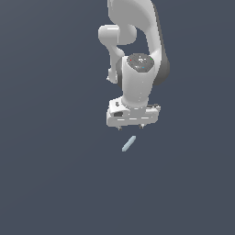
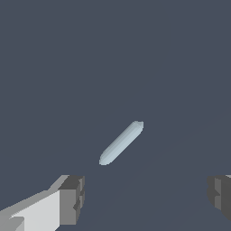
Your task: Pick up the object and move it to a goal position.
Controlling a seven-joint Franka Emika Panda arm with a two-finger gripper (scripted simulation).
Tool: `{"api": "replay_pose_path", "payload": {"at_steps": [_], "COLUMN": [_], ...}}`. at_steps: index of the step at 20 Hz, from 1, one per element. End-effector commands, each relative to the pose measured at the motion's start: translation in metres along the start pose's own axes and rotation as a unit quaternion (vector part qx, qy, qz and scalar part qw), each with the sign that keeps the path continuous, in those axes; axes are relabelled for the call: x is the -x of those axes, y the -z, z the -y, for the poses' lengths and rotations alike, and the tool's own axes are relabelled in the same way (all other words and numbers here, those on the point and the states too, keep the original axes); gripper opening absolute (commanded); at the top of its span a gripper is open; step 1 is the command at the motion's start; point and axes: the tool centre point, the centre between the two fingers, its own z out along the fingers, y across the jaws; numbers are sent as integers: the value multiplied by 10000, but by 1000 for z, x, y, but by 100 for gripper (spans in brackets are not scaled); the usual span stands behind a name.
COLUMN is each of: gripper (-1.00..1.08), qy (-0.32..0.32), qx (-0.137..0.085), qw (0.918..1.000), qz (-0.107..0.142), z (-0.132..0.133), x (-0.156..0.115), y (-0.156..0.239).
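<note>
The tool (image 1: 132, 127) is held with its jaws wide apart, empty, above the desk (image 1: 50, 174). The stick (image 1: 129, 143) lies flat, slanted, just below it. If the jaws are closed along this slant, the stick could be pushed away.

Arm (image 1: 137, 27) cut off at exterior view's top.

A thin pale blue-grey rod (image 1: 129, 143) with rounded ends lies diagonally on the dark surface
</note>
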Motion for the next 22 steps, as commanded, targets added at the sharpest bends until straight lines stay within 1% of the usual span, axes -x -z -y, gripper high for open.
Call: {"api": "replay_pose_path", "payload": {"at_steps": [1, 4, 9, 16, 22], "gripper": [100, 100, 100, 100, 100], "qy": [0, 27, 123, 53, -259], "qx": [0, -19, -90, -91, -100], "qw": [10000, 10000, 9999, 9999, 9996], "qz": [0, 1, 6, 10, 26], "z": [0, 4, 19, 19, 18], "x": [0, -1, -5, -5, -5], "y": [0, 2, 8, 6, -3]}}
